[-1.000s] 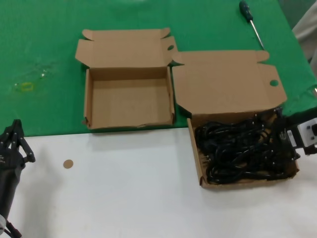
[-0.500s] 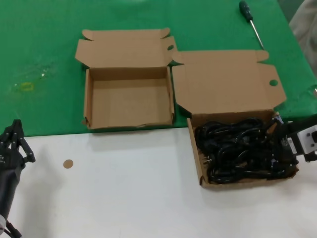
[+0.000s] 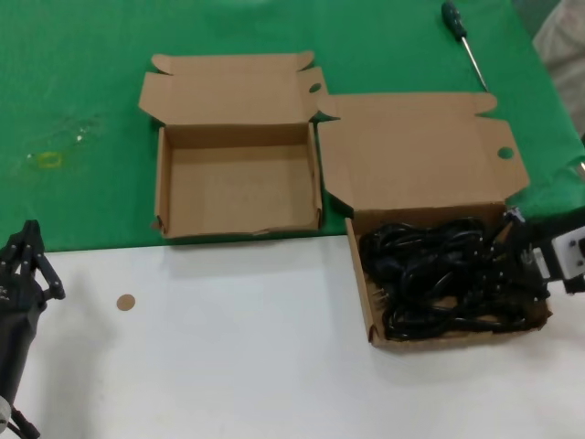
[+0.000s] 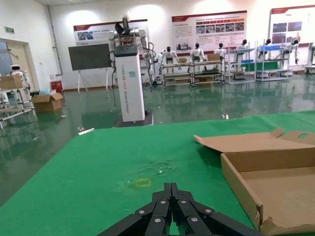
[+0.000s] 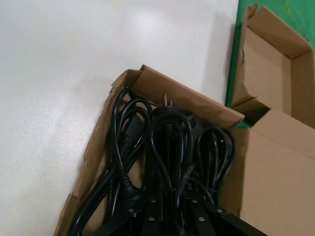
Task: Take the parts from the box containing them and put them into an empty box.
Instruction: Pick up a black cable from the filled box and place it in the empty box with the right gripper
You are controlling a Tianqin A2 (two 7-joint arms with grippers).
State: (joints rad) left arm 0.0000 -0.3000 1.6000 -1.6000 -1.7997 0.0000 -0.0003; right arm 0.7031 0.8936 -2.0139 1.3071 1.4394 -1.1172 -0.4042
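The power cords (image 3: pixel 443 274) lie in a tangled heap in the wide, low-walled box (image 3: pixel 370 315) at the right, its big lid (image 3: pixel 420 155) folded back. The smaller, taller-walled box (image 3: pixel 160 183) stands open and empty to its left. My right gripper (image 3: pixel 515 259) is down inside the wide box at its right end. In the right wrist view its fingers (image 5: pixel 151 209) are closed on the cords (image 5: pixel 167 142), with strands held between them. My left gripper (image 3: pixel 30 236) is parked at the table's left edge, shut and empty; it also shows in the left wrist view (image 4: pixel 171 188).
A black-handled screwdriver (image 3: pixel 462 37) lies on the green mat (image 3: pixel 73 110) behind the wide box. A small brown disc (image 3: pixel 125 302) lies on the white table (image 3: pixel 228 366). The empty box's wall (image 4: pixel 241 184) shows in the left wrist view.
My right gripper has closed on the cords in the wide box. The left arm has not moved.
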